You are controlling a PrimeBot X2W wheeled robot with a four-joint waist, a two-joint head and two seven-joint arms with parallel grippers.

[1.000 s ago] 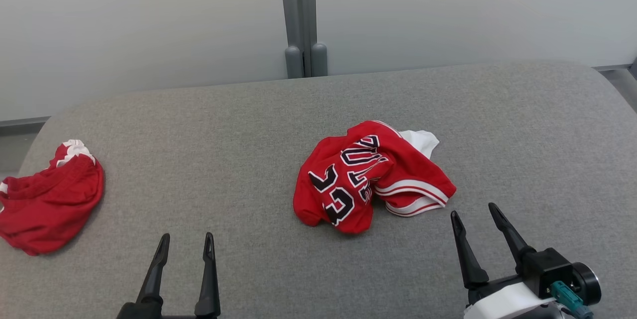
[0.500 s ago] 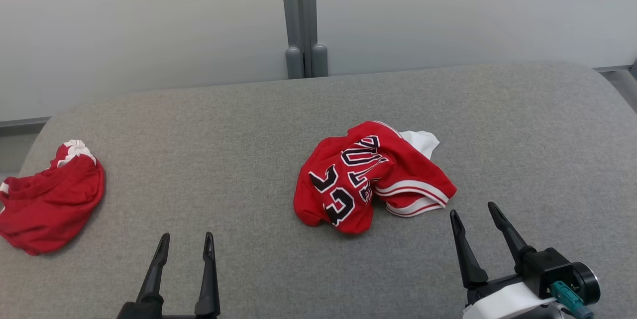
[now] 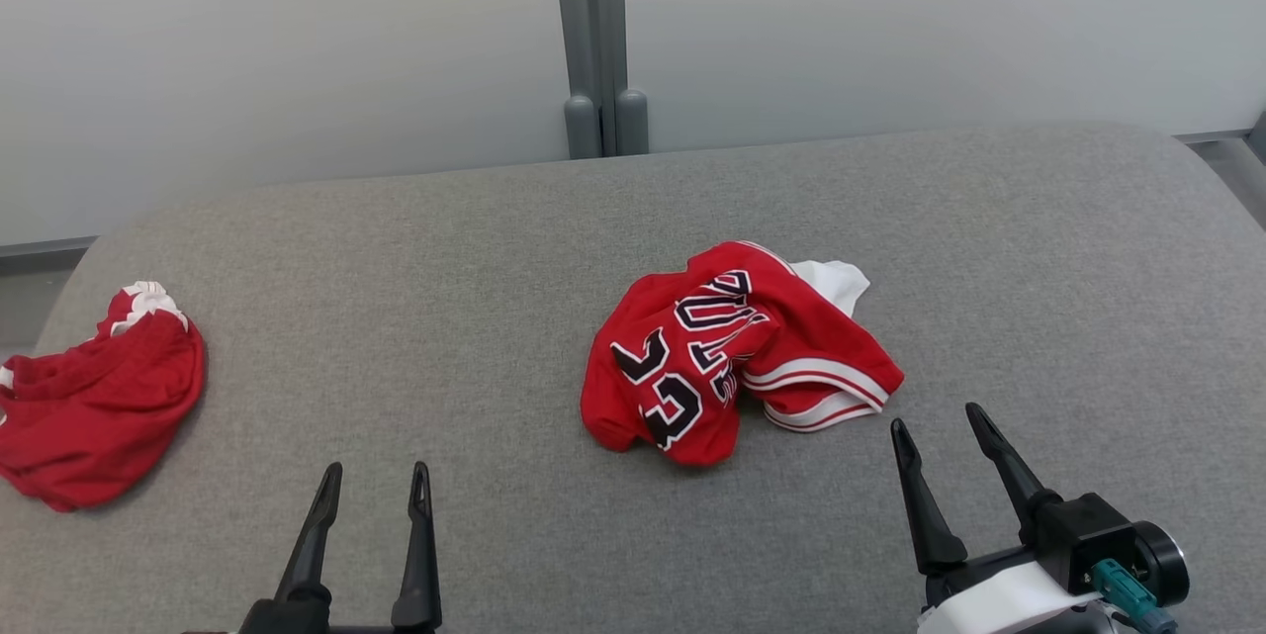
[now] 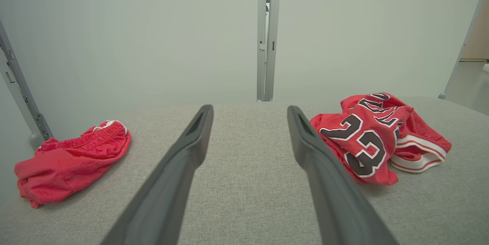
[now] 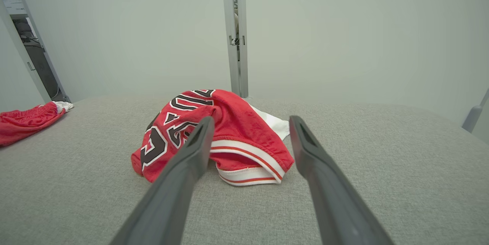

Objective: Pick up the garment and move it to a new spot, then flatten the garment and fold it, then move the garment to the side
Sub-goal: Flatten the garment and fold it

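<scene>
A crumpled red jersey with black-and-white numbers and white-striped trim, the garment (image 3: 727, 352), lies near the middle of the grey padded table (image 3: 475, 268). It also appears in the left wrist view as the garment (image 4: 376, 138) at right, and in the right wrist view as the garment (image 5: 225, 138) just ahead of the fingers. My right gripper (image 3: 933, 420) hovers open just to the garment's near right, nothing between its fingers. My left gripper (image 3: 377, 472) stands open near the front edge, well left of the garment, holding nothing.
A second red piece of clothing with a white waistband (image 3: 94, 397) lies bunched at the table's left edge, also seen as red shorts (image 4: 72, 159). A grey upright post (image 3: 593, 41) stands behind the table against the pale wall. Floor drops off at both far corners.
The whole picture has shifted very slightly, so the camera moved a little. Neither gripper has changed its opening, and the garment lies as before.
</scene>
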